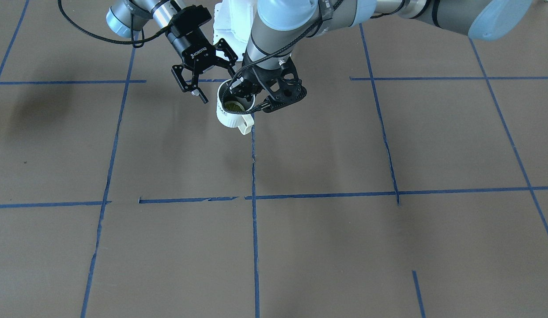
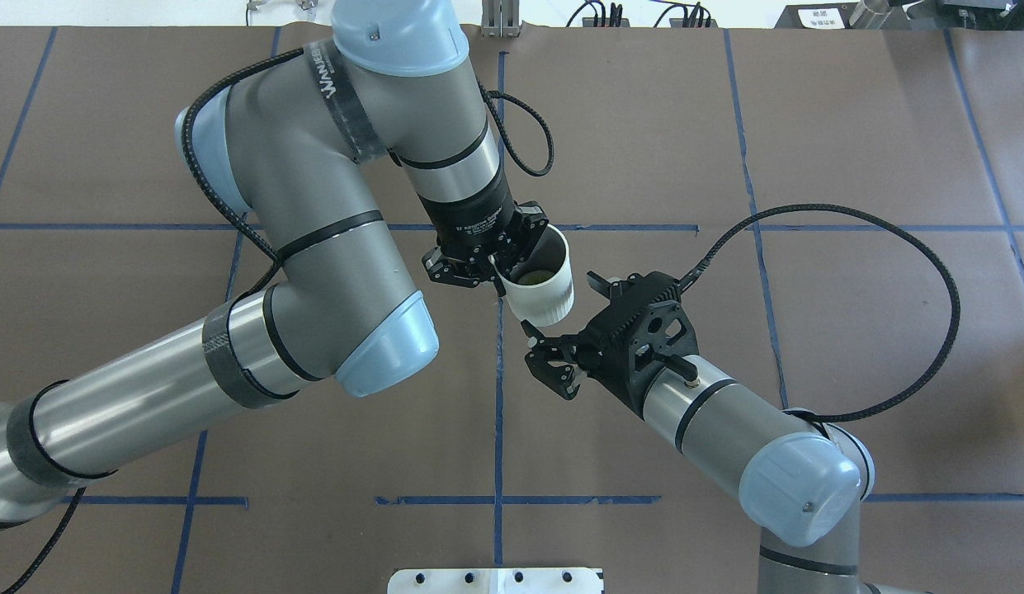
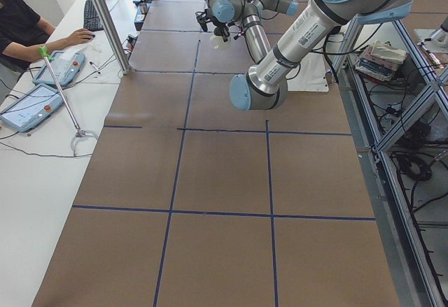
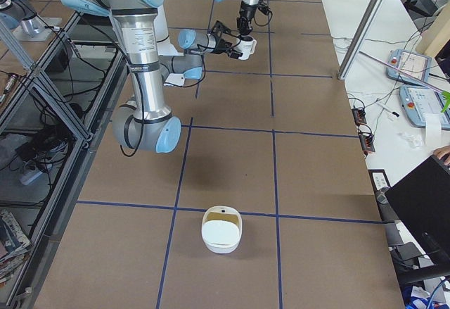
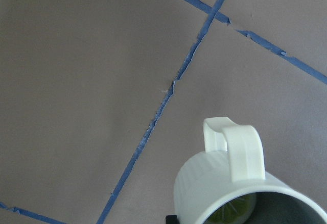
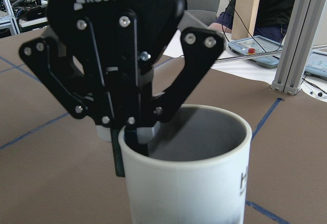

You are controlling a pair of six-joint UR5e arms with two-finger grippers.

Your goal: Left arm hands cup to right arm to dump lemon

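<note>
My left gripper (image 2: 491, 268) is shut on the rim of the cup (image 2: 549, 297), one finger inside and one outside. It holds the white mug tilted above the table. The cup also shows in the front view (image 1: 229, 118), in the left wrist view (image 5: 204, 183) with its cream handle up, and in the right wrist view (image 6: 184, 183). The lemon (image 1: 232, 106) lies inside the cup, and I also see it from overhead (image 2: 535, 279). My right gripper (image 2: 545, 359) is open and empty just beside the cup, apart from it.
The brown table (image 1: 326, 247) carries a grid of blue tape lines. A white bowl-like container (image 4: 222, 229) stands far off toward the table's right end. An operator (image 3: 21, 27) sits at a side desk with tablets.
</note>
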